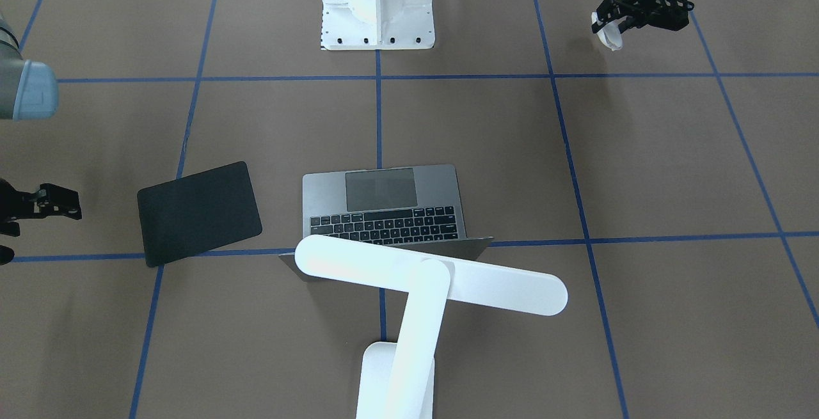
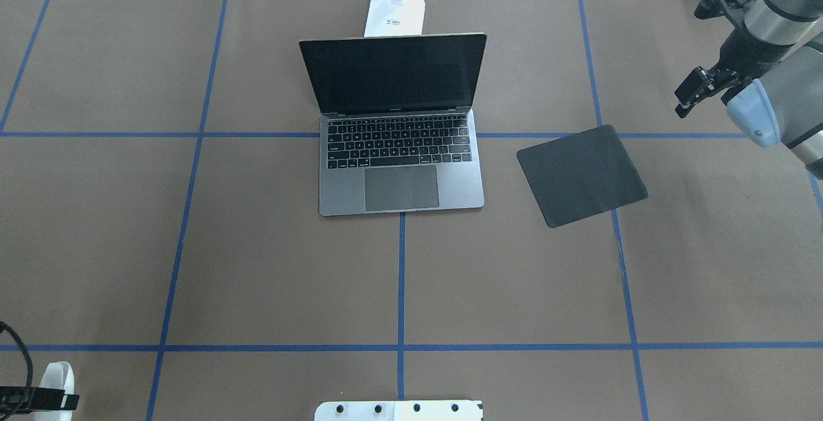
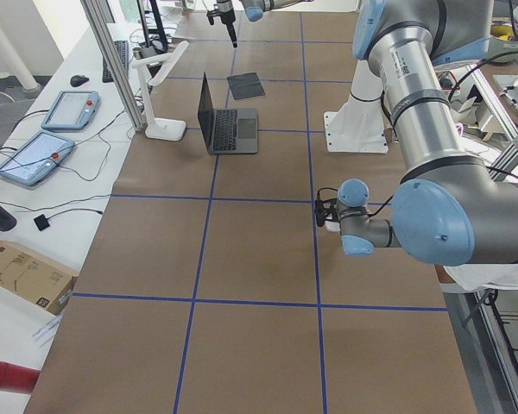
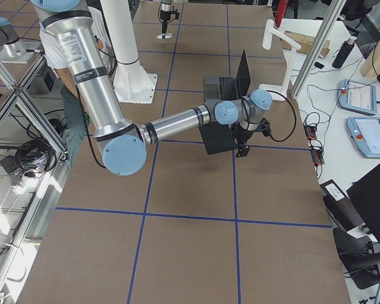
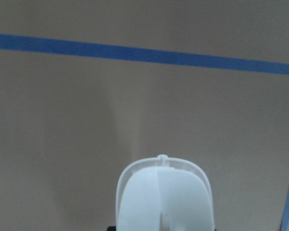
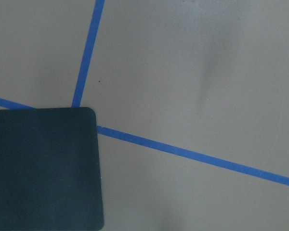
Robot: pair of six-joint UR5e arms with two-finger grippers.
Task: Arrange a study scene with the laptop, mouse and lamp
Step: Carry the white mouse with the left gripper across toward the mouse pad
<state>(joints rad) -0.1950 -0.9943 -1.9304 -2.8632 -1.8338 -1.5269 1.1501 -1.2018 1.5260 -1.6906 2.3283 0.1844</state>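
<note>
Our left gripper (image 1: 609, 26) pinches the mouse (image 5: 164, 197); our right gripper (image 1: 69, 205), near the mat (image 2: 582, 175), is spread wide.

Bare brown table (image 2: 257, 267) runs ahead and rightward of the left gripper (image 1: 613, 22) holding the mouse (image 1: 609, 36), clear to the flat black mat (image 2: 582, 175); only the raised laptop (image 2: 398, 183) lid (lamp (image 1: 430, 275) head overhanging it) blocks farther out.
</note>
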